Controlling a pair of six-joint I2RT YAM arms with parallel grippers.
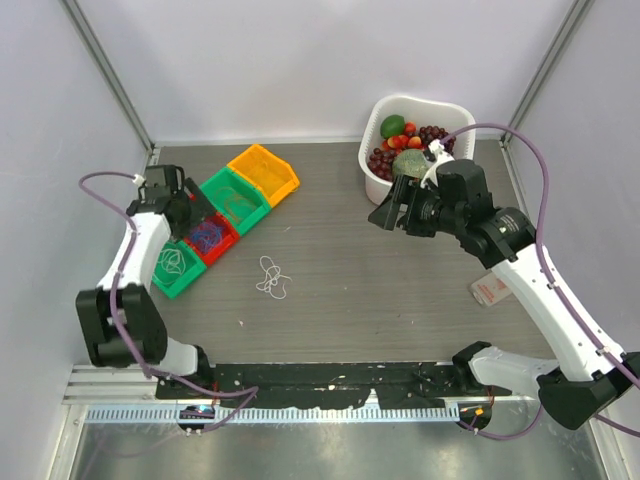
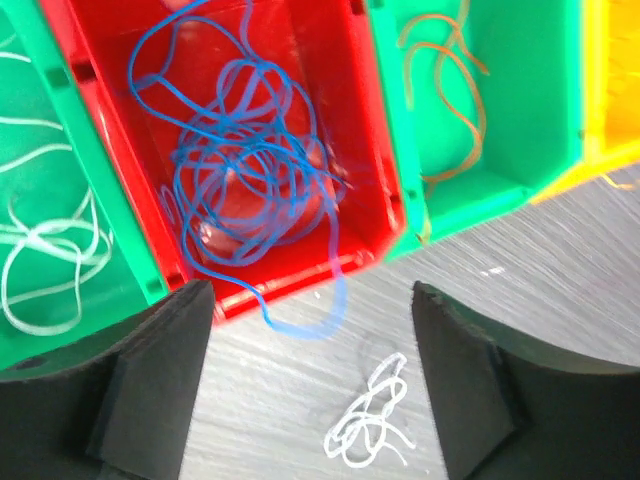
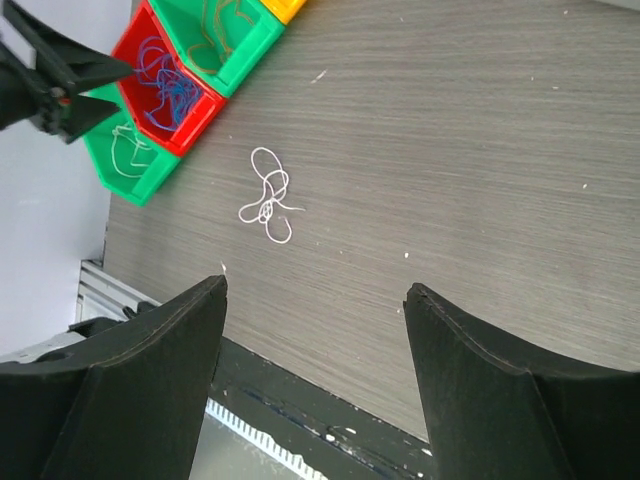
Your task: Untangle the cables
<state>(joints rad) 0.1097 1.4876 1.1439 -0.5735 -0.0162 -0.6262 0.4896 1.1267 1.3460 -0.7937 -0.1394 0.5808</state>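
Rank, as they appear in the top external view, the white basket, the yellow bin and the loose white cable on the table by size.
Largest to smallest:
1. white basket
2. yellow bin
3. loose white cable

White shells, black joints, purple hoses

The left arm point(image 1: 135, 255) and right arm point(image 1: 545, 290) look alike: smooth white link shells set between black joint housings, each trailed by a thin purple hose point(image 1: 495, 126). The left gripper point(image 2: 312, 300) and right gripper point(image 3: 315, 300) carry matte black, wedge-shaped fingers point(image 2: 160, 380) with layered edges and rounded inner corners
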